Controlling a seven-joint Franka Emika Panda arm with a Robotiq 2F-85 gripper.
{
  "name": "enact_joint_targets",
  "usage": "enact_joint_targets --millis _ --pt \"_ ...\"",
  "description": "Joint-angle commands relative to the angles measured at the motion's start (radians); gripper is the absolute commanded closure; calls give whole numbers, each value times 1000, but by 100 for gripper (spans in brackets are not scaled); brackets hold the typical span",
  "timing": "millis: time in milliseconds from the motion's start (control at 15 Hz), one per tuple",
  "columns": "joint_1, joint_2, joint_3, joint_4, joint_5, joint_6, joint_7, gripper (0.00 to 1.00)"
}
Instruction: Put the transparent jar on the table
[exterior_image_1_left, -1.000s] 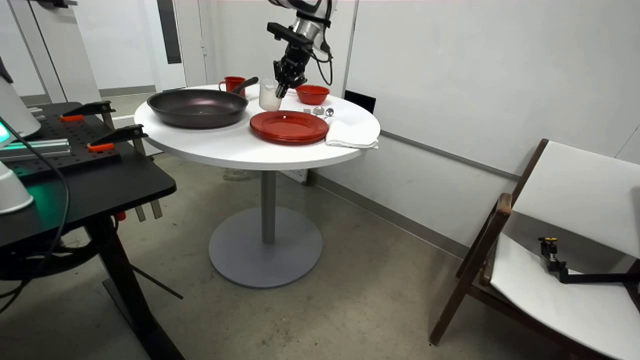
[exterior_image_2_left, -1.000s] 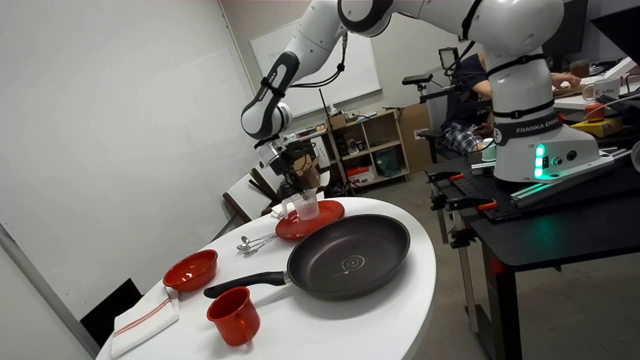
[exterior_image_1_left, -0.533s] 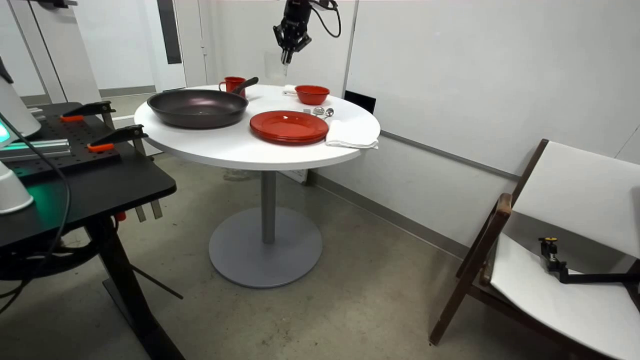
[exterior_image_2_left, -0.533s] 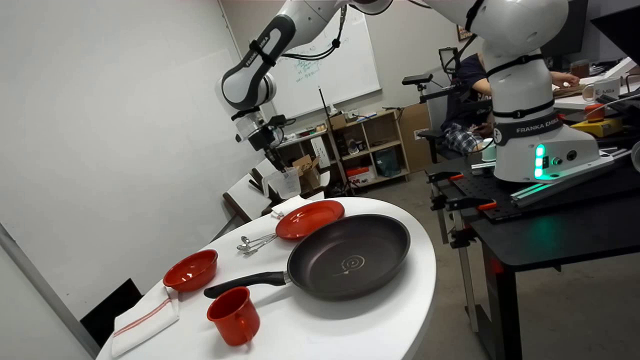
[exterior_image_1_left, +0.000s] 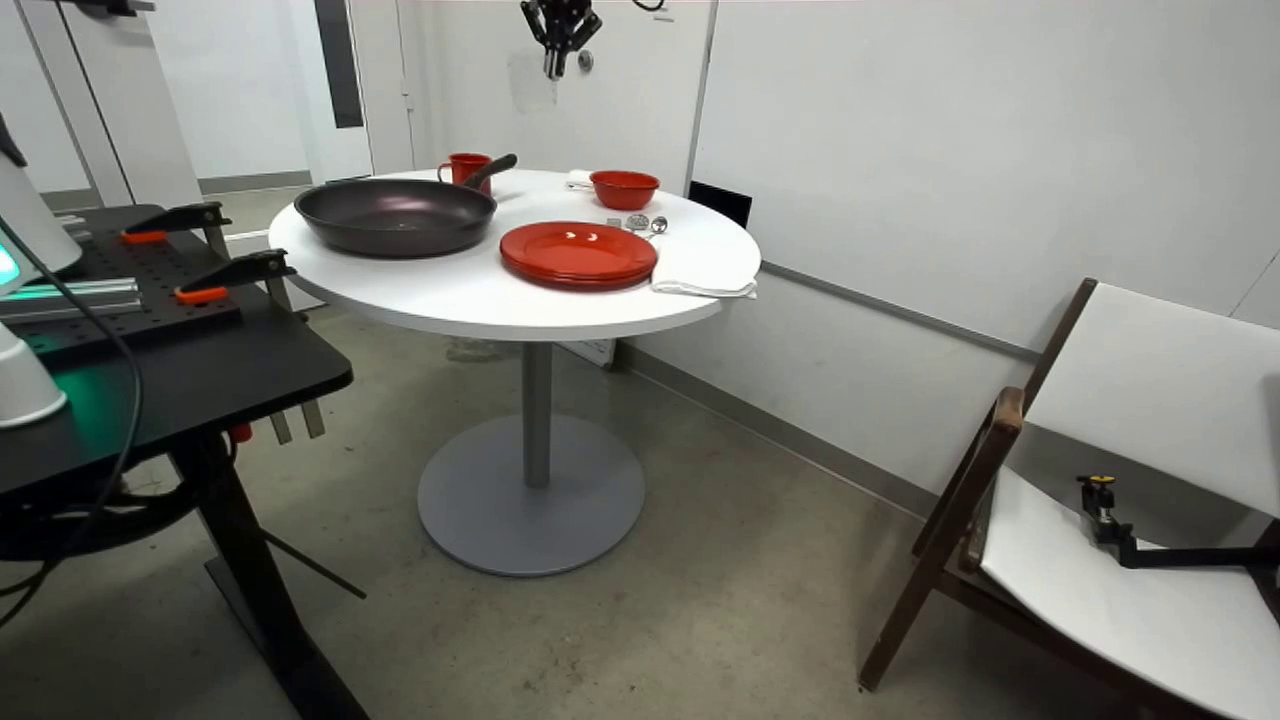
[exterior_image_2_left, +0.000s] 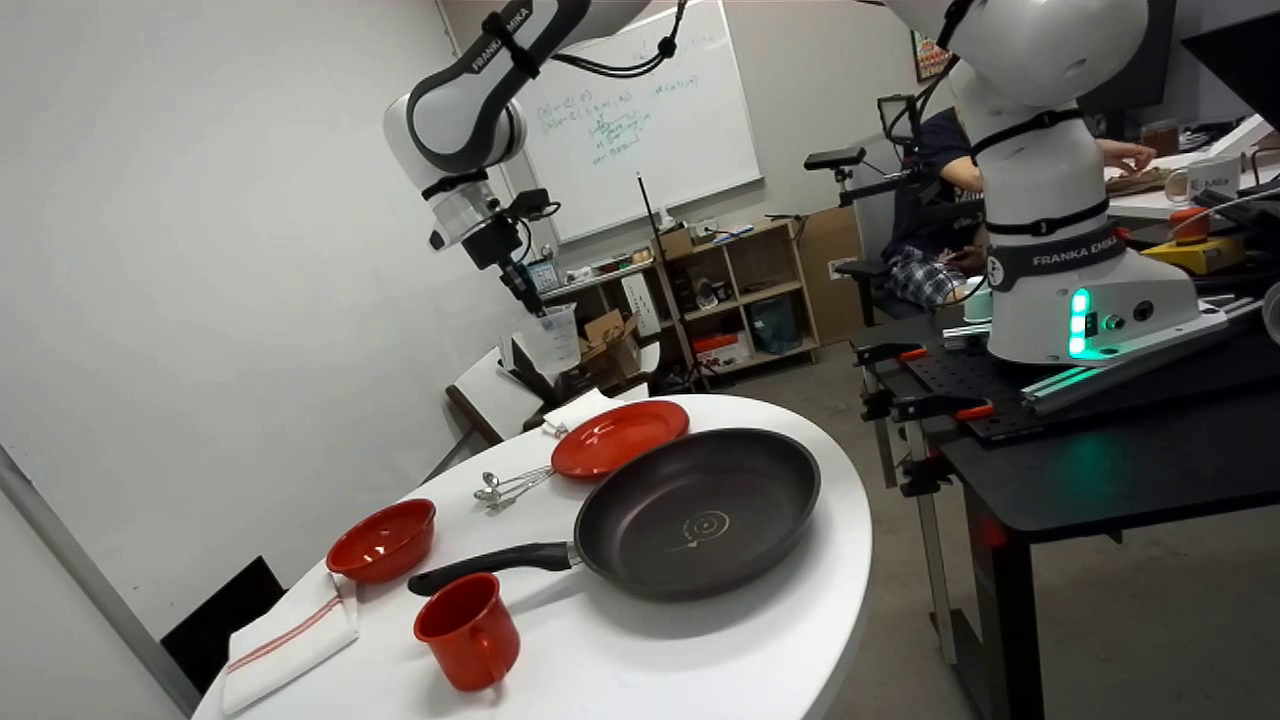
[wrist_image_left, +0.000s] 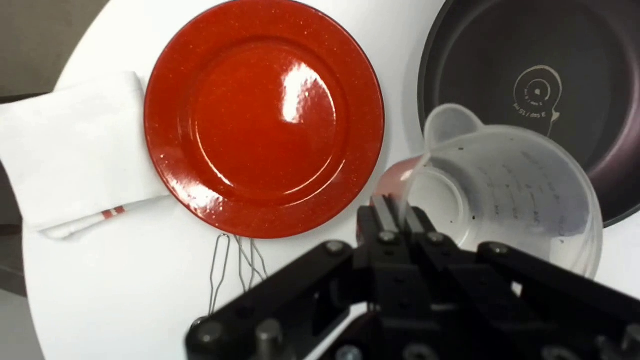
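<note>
I find the tool (wrist_image_left: 399, 214) grasping the transparent jar (wrist_image_left: 520, 200) by its wall, high above the worktop (wrist_image_left: 125, 285) and inward of its edge. In my judgement, lowering it straight risks catching the pan (wrist_image_left: 495, 55), and a one-sided pinch could let it swing. The transparent jar is cloudy-clear, spouted, faintly graduated, seemingly empty.

One round white-topped table (exterior_image_1_left: 450, 295). One each: dark round frying pan (exterior_image_2_left: 700, 500), round red bowl (exterior_image_2_left: 380, 545), red cylindrical mug (exterior_image_2_left: 463, 648), clear colourless jar (wrist_image_left: 520, 197). Round red plates (exterior_image_1_left: 578, 255), stacked: two. Folded white cloths (exterior_image_1_left: 704, 270): two, table's 1 and 3 o'clock in an exterior view. Thin metal utensils (exterior_image_2_left: 488, 494): several, count unclear.
</note>
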Motion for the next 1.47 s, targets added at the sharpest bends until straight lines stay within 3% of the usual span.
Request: enact_joint_targets --millis 0,733,1400 --pt "-5 -100 5 -113 -6 7 -30 99" --pt "-5 -236 -6 -279 -4 32 -28 99" --pt "-41 -223 -61 -349 -2 46 19 99"
